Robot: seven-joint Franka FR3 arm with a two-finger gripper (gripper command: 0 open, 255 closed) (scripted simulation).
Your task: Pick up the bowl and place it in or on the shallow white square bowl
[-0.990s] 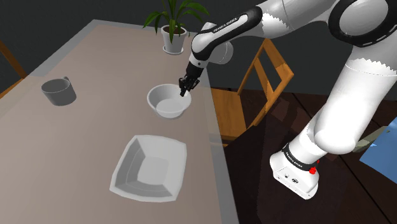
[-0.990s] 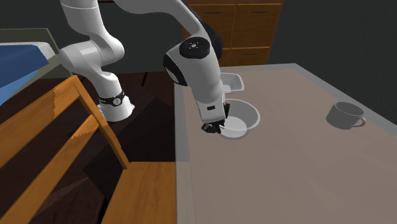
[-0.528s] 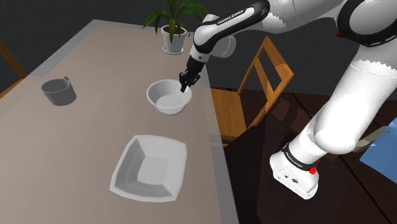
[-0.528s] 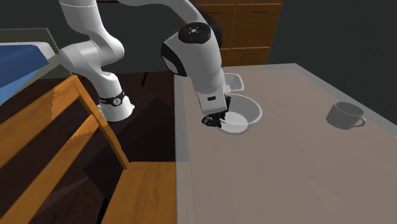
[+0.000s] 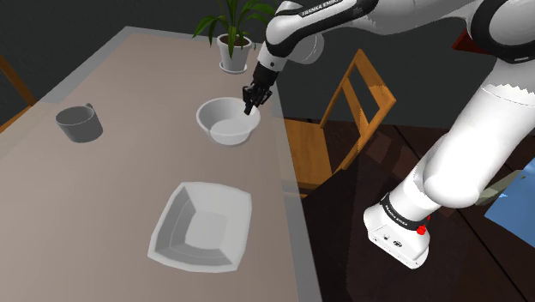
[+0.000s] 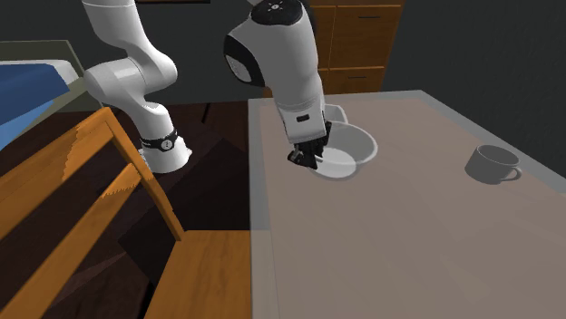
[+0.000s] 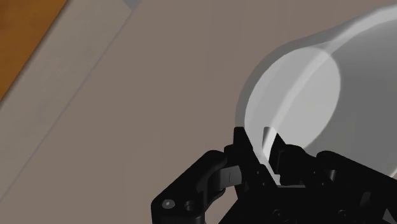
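- Gripper (image 5: 250, 101): all black, on a white Franka arm (image 5: 463, 129). In the wrist view the gripper (image 7: 267, 149) has its two fingers (image 7: 245, 149) closed on the rim of the round white bowl, with a strip of the wall pinched between them.
- Round white bowl (image 5: 228, 121): deep, plain white and upright. In the shoulder view it is clasped at about 2 o'clock on its rim. It sits over the table near the table's long edge, and whether its base touches the surface cannot be told. The second exterior view has this bowl (image 6: 347, 151) at 3 o'clock of the gripper (image 6: 307, 159).
- Shallow white square bowl (image 5: 201, 226): on the table, at 6 o'clock of the round bowl in the shoulder view, well apart from it.
- Grey mug (image 5: 80, 123): on the table, at 9 o'clock of the round bowl, well apart.
- Potted plant (image 5: 234, 34): green leaves in a white pot, at 12 o'clock of the round bowl, at the table's far end.
- Table (image 5: 111, 189): a flat grey-brown top.
- Wooden chair (image 5: 343, 111): at 3 o'clock of the round bowl, just off the table's edge.
- Wooden cabinet (image 6: 354, 36): behind the table in the second exterior view.
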